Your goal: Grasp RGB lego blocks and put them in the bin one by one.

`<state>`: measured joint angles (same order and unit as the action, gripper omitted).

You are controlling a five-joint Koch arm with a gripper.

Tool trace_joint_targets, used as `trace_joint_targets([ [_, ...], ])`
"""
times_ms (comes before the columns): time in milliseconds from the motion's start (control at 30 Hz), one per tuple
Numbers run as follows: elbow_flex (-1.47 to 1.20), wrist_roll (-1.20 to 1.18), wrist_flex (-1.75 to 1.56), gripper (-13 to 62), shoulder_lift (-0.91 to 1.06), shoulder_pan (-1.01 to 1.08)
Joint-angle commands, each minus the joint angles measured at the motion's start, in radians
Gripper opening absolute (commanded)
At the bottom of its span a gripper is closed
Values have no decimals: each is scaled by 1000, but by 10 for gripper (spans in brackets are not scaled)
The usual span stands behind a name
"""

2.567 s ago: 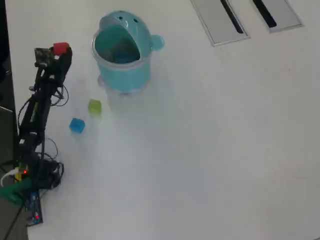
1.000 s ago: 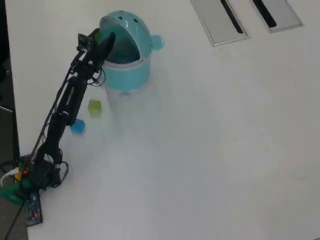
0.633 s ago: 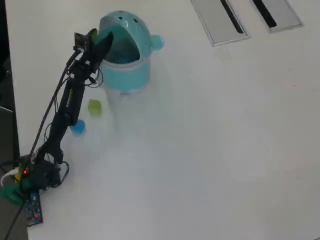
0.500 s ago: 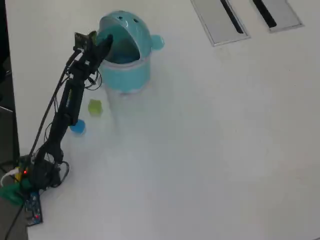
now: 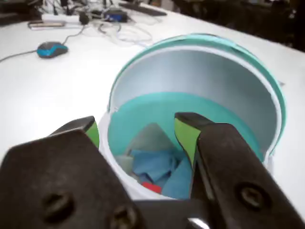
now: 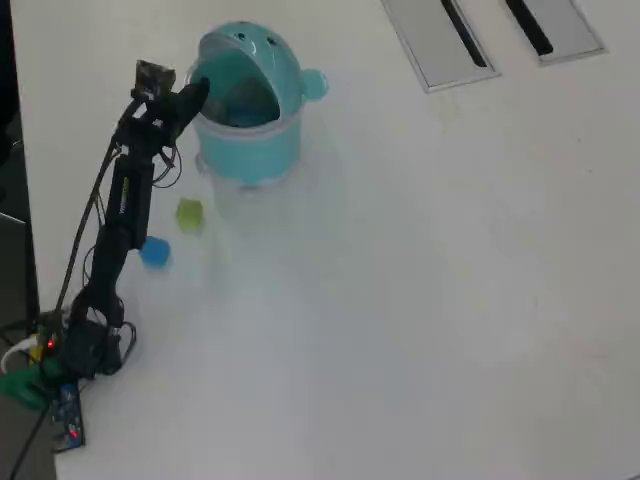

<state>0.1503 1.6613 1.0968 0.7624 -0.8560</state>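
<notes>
One block, the red block (image 5: 151,187), is seen lying inside the bin (image 5: 274,102) among blue crumpled material, low in the opening in the wrist view. Two blocks are left on the surface (image 6: 420,300): the yellow-green block (image 6: 189,213) just below the bin in the overhead view, and the blue block (image 6: 154,251) near it, close beside the arm's lower link.

The gripper (image 5: 138,131) is spread apart and empty, held at the bin's mouth with the jaws straddling the near rim.

Risks noted from here:
- The rim or hood may be caught by a jaw if the arm is swung sideways before being lifted; the light bin could be nudged or tipped.
- The blue block may be brushed by the arm on the way down, since it sits so near the link.
- The two remaining blocks are small and sit near each other; one may be knocked aside while the other is approached.
</notes>
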Motion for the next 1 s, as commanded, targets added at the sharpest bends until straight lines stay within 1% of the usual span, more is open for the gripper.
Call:
trace_joint_targets([
  [0,55,-67,8,299,74,-20],
  [67,55,-110,46,317,81,-32],
  [167,55,-149,138,314,107,-55],
  [567,8,-186,265,289,199,-58],
  [700,-112,-186,267,288,288,-55],
  [867,-405,-184,262,287,476,-52],
  [967,-535,-184,259,289,551,-51],
])
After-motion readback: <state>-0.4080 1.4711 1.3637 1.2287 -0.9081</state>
